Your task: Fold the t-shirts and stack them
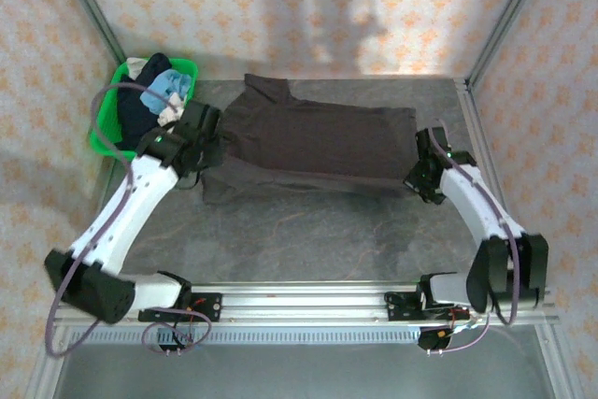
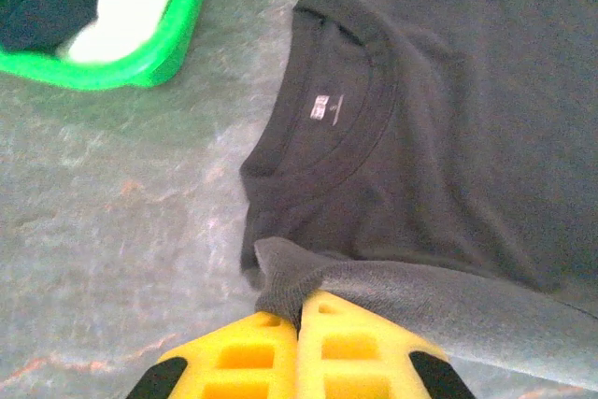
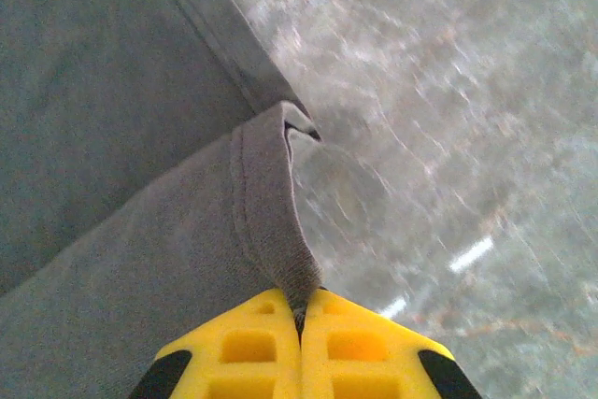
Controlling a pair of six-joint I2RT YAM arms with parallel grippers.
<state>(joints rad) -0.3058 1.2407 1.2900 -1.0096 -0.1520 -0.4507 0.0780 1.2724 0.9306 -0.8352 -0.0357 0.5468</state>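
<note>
- Lying spread across the grey table [image 1: 308, 231], the dark brown-grey t-shirt [image 1: 318, 142] was seen just beside the green basket [image 1: 105, 133], on the side toward the right arm, with its neck end nearest the basket.
- The near long edge of the shirt was seen lifted and turned over, so that the paler inside of the cloth was shown along that edge.
- The left gripper [image 1: 204, 137] was held at the shirt end close to the basket; in the left wrist view its yellow fingers [image 2: 252, 352] were pressed together on a fold of the shirt [image 2: 448, 119], pinched just below the collar [image 2: 318, 151].
- A small white label [image 2: 320, 109] was seen inside the collar, and the basket's rim [image 2: 159, 63] was seen just beyond it, apart from the shirt.
- The right gripper [image 1: 422, 177] was held at the shirt end far from the basket; in the right wrist view its fingers [image 3: 364, 352] were closed on the stitched hem [image 3: 266, 203], which was drawn up from the table into a ridge.
- Inside the basket a navy t-shirt [image 1: 138, 114], a light blue t-shirt [image 1: 168, 86] and a cream t-shirt [image 1: 137, 65] were seen heaped together, unfolded.
</note>
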